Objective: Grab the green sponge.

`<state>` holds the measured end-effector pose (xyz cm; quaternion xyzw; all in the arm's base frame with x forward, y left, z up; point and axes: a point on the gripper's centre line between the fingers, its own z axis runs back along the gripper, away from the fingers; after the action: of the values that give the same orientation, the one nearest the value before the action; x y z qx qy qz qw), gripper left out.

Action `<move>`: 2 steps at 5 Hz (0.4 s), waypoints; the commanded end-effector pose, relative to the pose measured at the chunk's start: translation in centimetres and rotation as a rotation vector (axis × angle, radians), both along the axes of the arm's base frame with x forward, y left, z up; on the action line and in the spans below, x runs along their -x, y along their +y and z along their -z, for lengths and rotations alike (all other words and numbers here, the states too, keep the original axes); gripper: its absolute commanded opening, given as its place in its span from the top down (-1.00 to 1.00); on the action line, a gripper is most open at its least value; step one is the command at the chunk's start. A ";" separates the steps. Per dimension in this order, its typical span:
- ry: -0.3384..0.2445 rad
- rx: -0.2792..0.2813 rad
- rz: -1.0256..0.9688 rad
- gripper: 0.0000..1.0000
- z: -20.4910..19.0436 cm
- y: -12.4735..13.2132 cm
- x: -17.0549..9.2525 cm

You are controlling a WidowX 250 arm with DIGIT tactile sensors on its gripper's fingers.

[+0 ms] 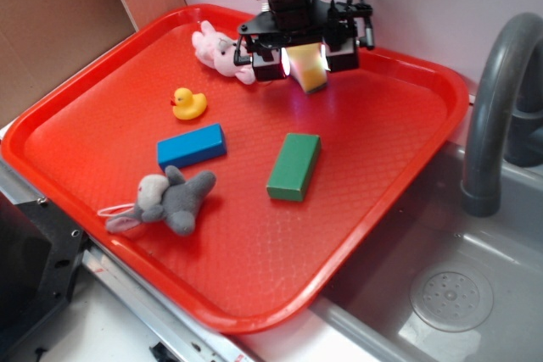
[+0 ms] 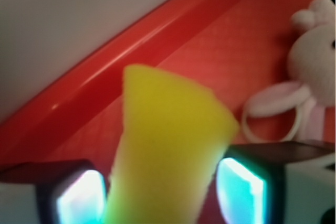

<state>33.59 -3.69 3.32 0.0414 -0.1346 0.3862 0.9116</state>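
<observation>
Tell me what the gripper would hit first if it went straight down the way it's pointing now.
Most likely the bare floor of the red tray near its far rim. The gripper, open around the green sponge, points down over it, so the fingertips would touch first. The pink plush looks off to the side, though depth is uncertain.

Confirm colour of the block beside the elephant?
Blue block, clearest in the exterior view.

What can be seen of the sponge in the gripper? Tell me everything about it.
The green sponge is a chunky block of yellow foam, standing between the open fingers. No green face shows clearly in either view. The gripper is not yet shut on it, one finger on each side. It rests on the far part of the red tray, near the pink plush rabbit.
</observation>
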 end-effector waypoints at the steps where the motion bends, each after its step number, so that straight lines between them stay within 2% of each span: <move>1: -0.060 -0.002 0.024 1.00 -1.5 1.7 -1.3; 2: -0.012 -0.017 0.169 1.00 -1.8 0.6 -0.7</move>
<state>33.47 -3.80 3.24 0.0466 -0.1236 0.3094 0.9417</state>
